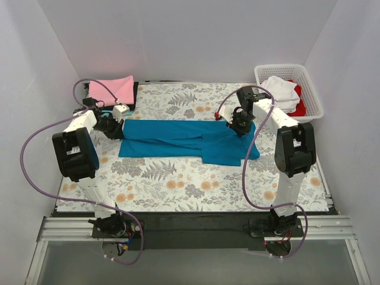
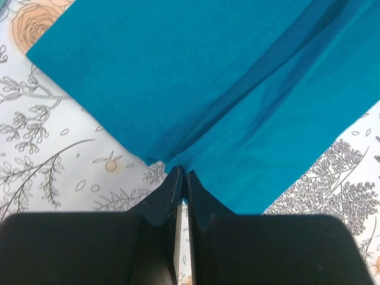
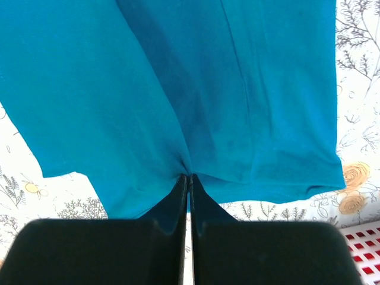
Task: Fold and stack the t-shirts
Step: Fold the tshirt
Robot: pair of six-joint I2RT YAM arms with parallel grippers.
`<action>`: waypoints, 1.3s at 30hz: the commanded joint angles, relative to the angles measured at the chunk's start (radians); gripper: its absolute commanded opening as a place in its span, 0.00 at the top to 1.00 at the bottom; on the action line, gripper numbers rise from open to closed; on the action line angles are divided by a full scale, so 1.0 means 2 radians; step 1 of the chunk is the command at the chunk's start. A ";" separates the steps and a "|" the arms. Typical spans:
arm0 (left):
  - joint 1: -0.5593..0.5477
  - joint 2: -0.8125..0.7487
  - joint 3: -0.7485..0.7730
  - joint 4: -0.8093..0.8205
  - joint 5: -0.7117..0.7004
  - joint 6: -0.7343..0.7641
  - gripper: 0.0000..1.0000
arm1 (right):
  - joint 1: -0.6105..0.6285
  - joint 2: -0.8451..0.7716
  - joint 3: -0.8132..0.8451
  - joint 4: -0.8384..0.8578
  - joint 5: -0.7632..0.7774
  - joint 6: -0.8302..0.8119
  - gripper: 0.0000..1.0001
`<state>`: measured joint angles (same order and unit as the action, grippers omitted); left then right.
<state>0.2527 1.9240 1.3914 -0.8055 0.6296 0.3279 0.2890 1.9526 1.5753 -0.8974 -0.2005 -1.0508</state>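
A deep teal-blue t-shirt [image 1: 178,139] lies folded lengthwise across the middle of the floral table cloth. My left gripper [image 1: 114,126] is shut on the shirt's left end; the left wrist view shows the cloth [image 2: 225,83] pinched at the fingertips [image 2: 176,178]. My right gripper [image 1: 240,126] is shut on the shirt's right end; the right wrist view shows the cloth [image 3: 178,83] bunched at the fingertips [image 3: 183,185]. A folded pink t-shirt [image 1: 111,90] lies at the back left on a black one. White [image 1: 280,90] and red [image 1: 300,105] shirts lie in the basket.
A white plastic lattice basket [image 1: 312,89] stands at the back right; its corner shows in the right wrist view [image 3: 362,246]. White walls close in the back and both sides. The floral table cloth [image 1: 178,184] covers the table.
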 commanded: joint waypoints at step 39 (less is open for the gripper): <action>0.034 -0.048 -0.114 0.039 -0.033 -0.244 0.28 | -0.114 0.009 -0.081 -0.003 -0.075 0.198 0.48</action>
<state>0.3210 1.8221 1.1790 -0.7441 0.5705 -0.1387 0.0650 1.9594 1.4448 -0.9405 -0.3649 -0.6735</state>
